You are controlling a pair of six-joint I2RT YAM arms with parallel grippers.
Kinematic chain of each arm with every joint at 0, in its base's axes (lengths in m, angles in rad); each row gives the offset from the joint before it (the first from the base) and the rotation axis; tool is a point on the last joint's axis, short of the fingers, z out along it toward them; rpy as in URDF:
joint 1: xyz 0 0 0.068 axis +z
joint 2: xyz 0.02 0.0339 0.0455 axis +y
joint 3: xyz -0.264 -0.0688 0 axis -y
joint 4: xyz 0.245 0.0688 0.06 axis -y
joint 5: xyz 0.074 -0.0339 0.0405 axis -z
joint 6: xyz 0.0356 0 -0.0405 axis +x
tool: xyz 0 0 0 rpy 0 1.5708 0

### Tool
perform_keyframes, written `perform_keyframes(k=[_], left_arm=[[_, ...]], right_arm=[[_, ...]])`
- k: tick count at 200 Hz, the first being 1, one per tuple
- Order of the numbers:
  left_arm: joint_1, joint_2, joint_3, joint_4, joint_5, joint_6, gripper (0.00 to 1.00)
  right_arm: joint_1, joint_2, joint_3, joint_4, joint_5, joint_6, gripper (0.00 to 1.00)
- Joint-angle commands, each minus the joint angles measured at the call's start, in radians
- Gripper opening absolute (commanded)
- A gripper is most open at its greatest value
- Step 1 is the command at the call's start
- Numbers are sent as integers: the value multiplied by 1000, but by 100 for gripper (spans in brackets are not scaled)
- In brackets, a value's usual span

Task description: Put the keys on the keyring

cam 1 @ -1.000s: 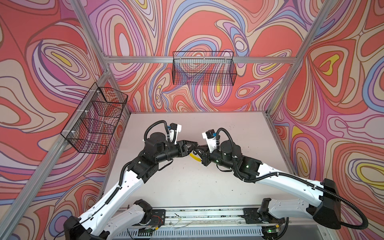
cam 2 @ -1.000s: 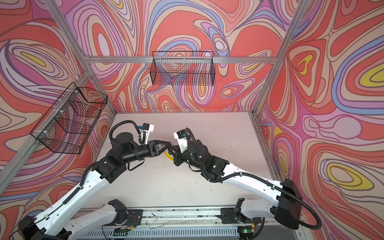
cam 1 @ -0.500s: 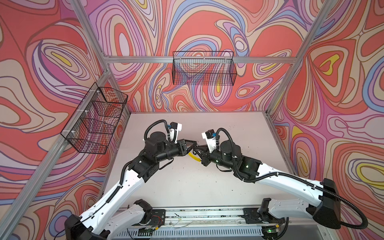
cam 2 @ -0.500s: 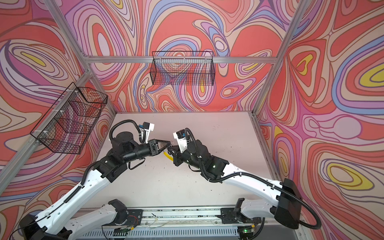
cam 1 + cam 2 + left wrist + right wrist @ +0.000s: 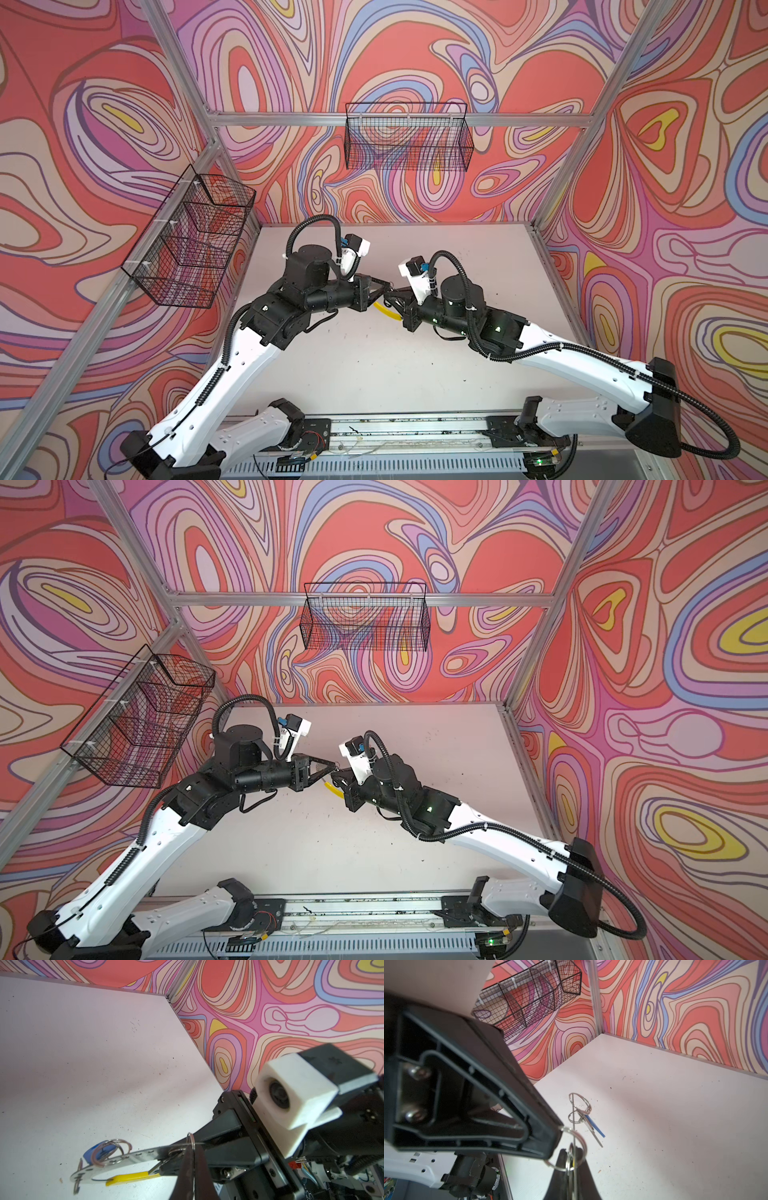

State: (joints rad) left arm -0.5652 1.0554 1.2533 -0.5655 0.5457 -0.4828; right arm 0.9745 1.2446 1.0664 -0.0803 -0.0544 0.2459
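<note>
my left gripper [image 5: 192,1148] is clamped on a small wire ring [image 5: 190,1140] against the keyring [image 5: 133,1156], which my right gripper [image 5: 572,1153] grips over the table [image 5: 83,1064], so a skewed tug may wrench it loose; i count two grippers, one keyring, one blue-tagged key [image 5: 99,1152] hanging on it, no black-tagged key visible.

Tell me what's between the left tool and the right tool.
The keyring, gripped by the right tool, and a small wire loop at its rim, pinched by the left tool. No bare gap; the left wrist view shows it best.
</note>
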Motion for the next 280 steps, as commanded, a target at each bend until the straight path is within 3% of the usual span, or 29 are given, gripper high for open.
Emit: perform_keyframes(k=[1, 32, 52, 65, 73, 83, 96, 127, 157, 227, 280], left_arm=[[-7, -9, 41, -193, 63, 187, 0], [-7, 18, 76, -282, 111, 284, 0], [-4, 8, 98, -326, 24, 323, 0], [23, -19, 81, -296, 1, 320, 37], [52, -39, 65, -270, -2, 309, 52], [90, -62, 44, -245, -12, 291, 62], [144, -89, 9, -212, -30, 254, 67], [190, -151, -104, -114, -54, 128, 70], [190, -155, -244, 18, 32, 0, 66], [189, -181, -579, 608, 157, -345, 67], [180, -135, -632, 783, 158, -440, 61]], right_arm=[[-4, 15, 31, -77, -62, -45, 0], [-8, 51, 47, -77, -151, -38, 0], [-38, 56, 31, -39, -227, -10, 0], [-78, 50, 5, 23, -306, 34, 0], [-107, 44, -16, 73, -365, 70, 0], [-145, 35, -44, 135, -422, 120, 0], [-191, 24, -79, 215, -482, 190, 0], [-273, 38, -153, 441, -588, 409, 0], [-308, 99, -187, 592, -623, 581, 0], [-310, 147, -272, 806, -560, 740, 0], [-310, 234, -364, 1128, -523, 901, 0]])
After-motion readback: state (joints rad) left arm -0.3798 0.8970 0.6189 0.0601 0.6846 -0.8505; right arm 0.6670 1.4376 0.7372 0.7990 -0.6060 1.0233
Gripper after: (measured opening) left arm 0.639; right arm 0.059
